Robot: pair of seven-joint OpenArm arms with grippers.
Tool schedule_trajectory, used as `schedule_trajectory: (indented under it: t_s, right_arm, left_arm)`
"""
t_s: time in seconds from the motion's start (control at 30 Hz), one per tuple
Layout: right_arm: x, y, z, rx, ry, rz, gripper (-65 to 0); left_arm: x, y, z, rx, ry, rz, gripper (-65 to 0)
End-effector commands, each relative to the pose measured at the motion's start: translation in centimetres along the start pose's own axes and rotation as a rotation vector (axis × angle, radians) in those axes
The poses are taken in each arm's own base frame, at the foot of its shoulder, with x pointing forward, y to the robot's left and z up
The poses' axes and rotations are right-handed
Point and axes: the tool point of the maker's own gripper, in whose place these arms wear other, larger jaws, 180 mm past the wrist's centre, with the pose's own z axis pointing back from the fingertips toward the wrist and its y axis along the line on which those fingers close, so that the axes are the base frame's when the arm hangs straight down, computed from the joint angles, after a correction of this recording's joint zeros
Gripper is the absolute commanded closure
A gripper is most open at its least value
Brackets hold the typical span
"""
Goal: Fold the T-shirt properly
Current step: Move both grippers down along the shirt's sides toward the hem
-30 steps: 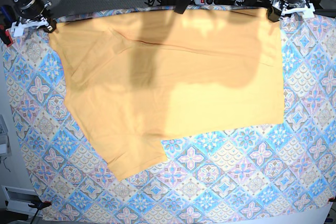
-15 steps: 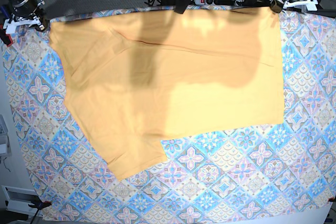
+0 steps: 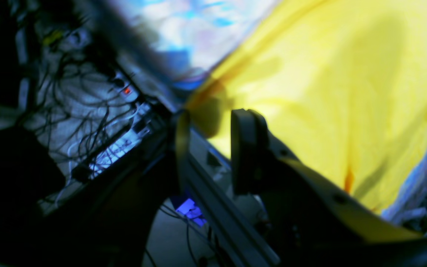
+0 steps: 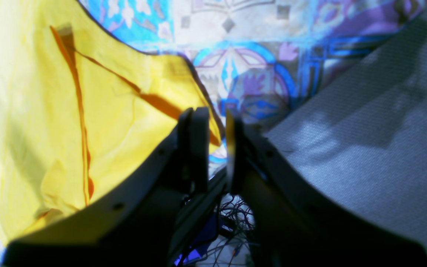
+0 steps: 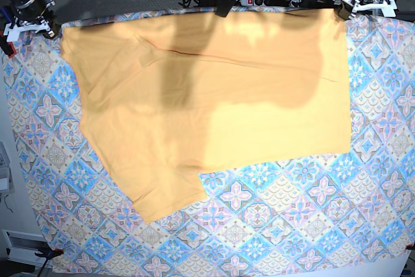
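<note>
The T-shirt [image 5: 207, 102] lies spread flat on the tablecloth [image 5: 305, 225] that covers the desk, filling most of the far half; its long far edge runs along the desk's far edge from corner to corner, and one flap reaches down toward the middle of the near-left area. A shallow crease crosses the cloth near the far edge, and a broad shadow falls over its upper middle. The left pincer [image 3: 213, 148] hangs just off the desk's far-right corner, beside the shirt's corner; its two dark fingers [image 3: 248, 148] stand apart with a clear gap between them, and nothing is caught there, so it is released. The shirt [image 3: 328, 85] spreads beyond it, with cables [image 3: 87, 111] and a power strip behind the desk. The right pincer [image 4: 217, 148] sits off the far-left corner, its fingers [image 4: 195, 144] close together with only a narrow slit between them; no cloth shows in that slit. The shirt's [image 4: 50, 111] folded corner lies just beside it on the patterned tablecloth [image 4: 243, 74], with grey flooring [image 4: 365, 129] on the other side.
</note>
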Motion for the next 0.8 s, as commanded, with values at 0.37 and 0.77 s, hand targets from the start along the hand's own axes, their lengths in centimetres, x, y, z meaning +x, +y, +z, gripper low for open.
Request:
schedule_trajectory:
  t_s: [0.37,0.77]
  right_arm:
    - [2.7,1.4,1.0,0.025,-0.069,0.063,-7.9]
    - [4.7,5.4,0.2,0.096,-0.095,0.153,-7.9]
  left_arm:
    - [4.6,-5.4,2.6,-0.118,-0.139,-0.107,-18.7]
    - [8.5,-12.4,1.4,-0.281,-0.248,-0.154,-18.7]
